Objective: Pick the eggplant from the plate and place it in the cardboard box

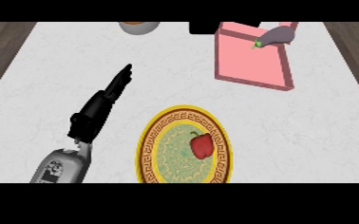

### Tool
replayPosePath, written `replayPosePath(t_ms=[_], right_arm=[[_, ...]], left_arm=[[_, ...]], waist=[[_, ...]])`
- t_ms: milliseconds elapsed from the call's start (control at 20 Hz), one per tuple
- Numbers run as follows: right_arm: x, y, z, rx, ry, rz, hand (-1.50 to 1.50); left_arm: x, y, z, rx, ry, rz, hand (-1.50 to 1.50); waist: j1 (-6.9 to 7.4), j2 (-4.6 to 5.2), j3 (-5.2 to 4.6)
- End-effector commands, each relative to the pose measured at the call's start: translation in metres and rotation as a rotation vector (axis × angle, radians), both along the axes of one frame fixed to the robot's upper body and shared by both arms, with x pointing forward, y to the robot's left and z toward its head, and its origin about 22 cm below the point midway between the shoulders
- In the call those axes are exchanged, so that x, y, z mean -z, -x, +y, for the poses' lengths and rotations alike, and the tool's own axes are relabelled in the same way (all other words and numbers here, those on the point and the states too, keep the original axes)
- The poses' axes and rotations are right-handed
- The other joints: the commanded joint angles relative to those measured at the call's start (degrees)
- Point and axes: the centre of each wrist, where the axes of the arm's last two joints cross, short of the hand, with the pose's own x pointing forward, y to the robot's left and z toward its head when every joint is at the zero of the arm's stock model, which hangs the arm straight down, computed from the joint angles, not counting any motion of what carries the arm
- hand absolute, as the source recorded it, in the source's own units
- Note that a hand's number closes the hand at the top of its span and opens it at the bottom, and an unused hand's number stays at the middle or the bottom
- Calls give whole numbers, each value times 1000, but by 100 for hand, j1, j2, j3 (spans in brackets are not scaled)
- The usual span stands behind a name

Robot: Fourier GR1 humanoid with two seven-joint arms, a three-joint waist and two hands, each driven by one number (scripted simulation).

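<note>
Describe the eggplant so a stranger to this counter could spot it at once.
Start at the pink box at the counter's far right. At its far right corner sits the eggplant, against the rim. It is dark purple with a green stem, unlike the red pepper on the yellow-rimmed plate.

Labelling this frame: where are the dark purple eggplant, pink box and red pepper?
dark purple eggplant (279, 36), head view, body middle
pink box (249, 64), head view, bare floor
red pepper (202, 146), head view, body centre

Bowl (139, 27) cut by top edge; eggplant (276, 37) perhaps partly outside the box (252, 61).
</note>
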Motion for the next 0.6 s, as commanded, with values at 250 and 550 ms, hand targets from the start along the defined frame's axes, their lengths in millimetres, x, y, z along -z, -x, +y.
replayPosePath(t_ms=[250,550], right_arm=[[-12,-73,-26,52,-62,19,150],[7,-107,-20,91,29,42,150]], left_arm=[[14,1,1,35,-2,5,0],[5,-8,4,19,-4,8,0]], waist=[[113,24,-3],[64,12,-2]])
